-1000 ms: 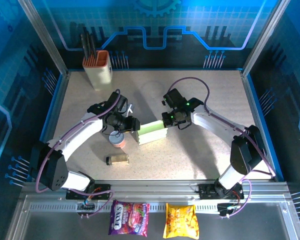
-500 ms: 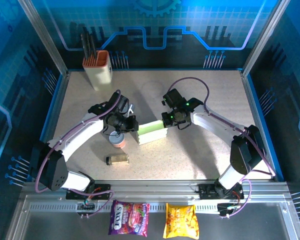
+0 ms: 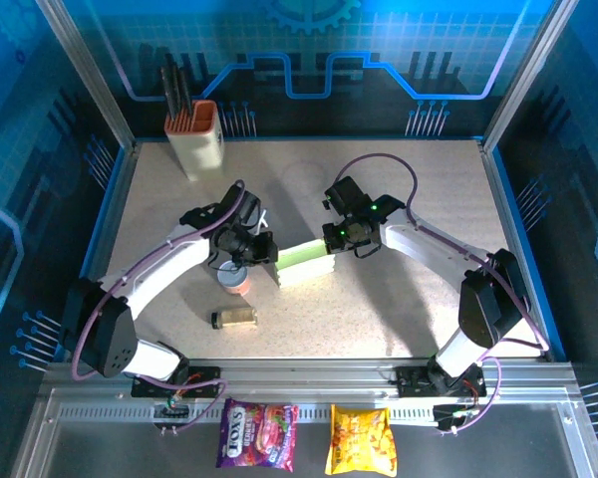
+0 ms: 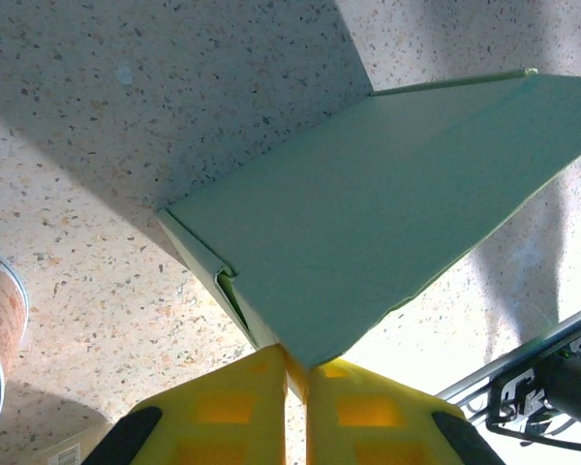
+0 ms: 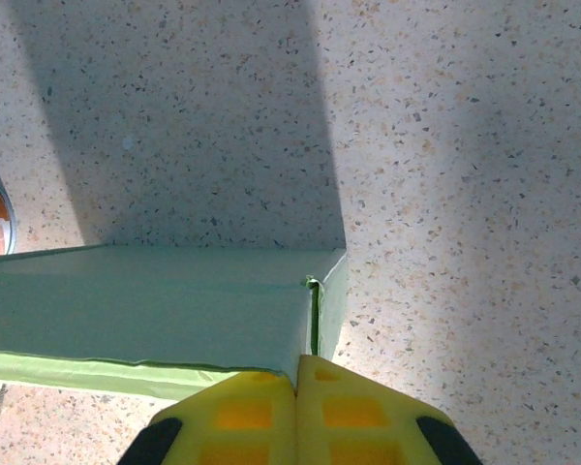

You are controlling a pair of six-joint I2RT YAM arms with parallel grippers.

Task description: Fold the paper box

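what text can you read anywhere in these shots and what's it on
"FOX'S": on the purple sweet bag in front of the arm bases; the smaller print below it is too blurred to read.
Yellow snack bag: printing too blurred to read.
Small jar lying on the table: label too small to read.
Paper box: plain, no text.

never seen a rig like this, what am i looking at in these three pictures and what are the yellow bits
Two robot arms stand at the near edge of a table, each ending in a two-finger gripper. One picture looks down from above and behind them; the other two come from cameras on the wrists, so the yellow blocks are the fingers. The left gripper and the right gripper each pinch one end of the paper box, pale green card. Also there: a knife holder, a small can, a bottle on its side.
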